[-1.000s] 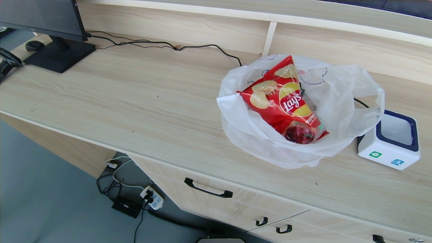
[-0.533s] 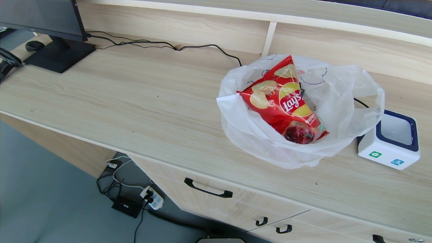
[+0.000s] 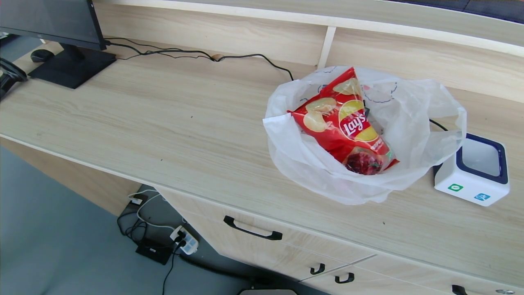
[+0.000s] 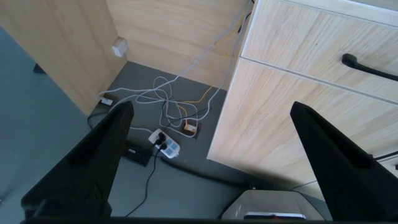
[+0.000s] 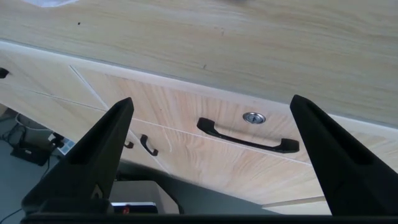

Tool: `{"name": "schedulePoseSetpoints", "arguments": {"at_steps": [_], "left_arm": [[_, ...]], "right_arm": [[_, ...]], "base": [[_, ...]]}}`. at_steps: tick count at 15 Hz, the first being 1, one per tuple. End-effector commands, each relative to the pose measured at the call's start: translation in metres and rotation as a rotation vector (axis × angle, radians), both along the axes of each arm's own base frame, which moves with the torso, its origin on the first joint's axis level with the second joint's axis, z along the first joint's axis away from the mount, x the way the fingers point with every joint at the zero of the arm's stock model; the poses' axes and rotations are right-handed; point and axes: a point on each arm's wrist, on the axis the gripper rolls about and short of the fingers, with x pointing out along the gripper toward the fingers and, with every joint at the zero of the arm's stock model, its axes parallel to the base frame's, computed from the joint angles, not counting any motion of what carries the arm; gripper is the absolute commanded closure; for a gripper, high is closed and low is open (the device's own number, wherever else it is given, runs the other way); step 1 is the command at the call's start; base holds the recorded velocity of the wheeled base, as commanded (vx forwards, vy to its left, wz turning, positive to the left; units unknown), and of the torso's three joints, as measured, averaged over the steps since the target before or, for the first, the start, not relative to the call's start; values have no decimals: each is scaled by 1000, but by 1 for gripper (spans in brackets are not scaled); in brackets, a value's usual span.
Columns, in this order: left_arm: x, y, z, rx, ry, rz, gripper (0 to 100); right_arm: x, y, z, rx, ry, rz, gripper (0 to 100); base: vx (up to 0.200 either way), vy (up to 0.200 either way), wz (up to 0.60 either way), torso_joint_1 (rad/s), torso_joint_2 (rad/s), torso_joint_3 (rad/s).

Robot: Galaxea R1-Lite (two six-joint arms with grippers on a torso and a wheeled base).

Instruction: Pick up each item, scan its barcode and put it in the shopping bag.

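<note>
Chip packet [image 3: 348, 127] in shopping bag [image 3: 413, 123], scanner [image 3: 470, 184] just beside, monitor [image 3: 45, 20] apart

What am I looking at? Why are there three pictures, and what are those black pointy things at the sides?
These pictures come from a robot with two arms. The big picture is taken by a camera on its head, looking down at a wooden counter. On the counter sits a white plastic shopping bag with a red bag of chips inside it. A small white scanner box stands beside the bag, and a monitor stands at the far left corner.

The two small pictures come from cameras on the robot's wrists. The black pointy shapes are fingers, two on each hand. The left hand is open and holds nothing, above cables on the floor. The right hand is open and empty too, in front of a drawer handle.
</note>
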Motion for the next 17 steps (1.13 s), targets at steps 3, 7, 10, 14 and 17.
{"name": "schedulePoseSetpoints", "arguments": {"at_steps": [3, 7, 10, 14, 17], "left_arm": [[0, 0, 0, 0, 0, 0, 0], [0, 0, 0, 0, 0, 0, 0], [0, 0, 0, 0, 0, 0, 0], [0, 0, 0, 0, 0, 0, 0], [0, 0, 0, 2, 0, 0, 0]], "right_arm": [[0, 0, 0, 0, 2, 0, 0], [0, 0, 0, 0, 2, 0, 0], [0, 0, 0, 0, 2, 0, 0], [0, 0, 0, 2, 2, 0, 0], [0, 0, 0, 3, 1, 0, 0]], "base": [[0, 0, 0, 0, 0, 0], [0, 0, 0, 0, 0, 0], [0, 0, 0, 0, 0, 0], [0, 0, 0, 0, 0, 0], [0, 0, 0, 0, 0, 0]]}}
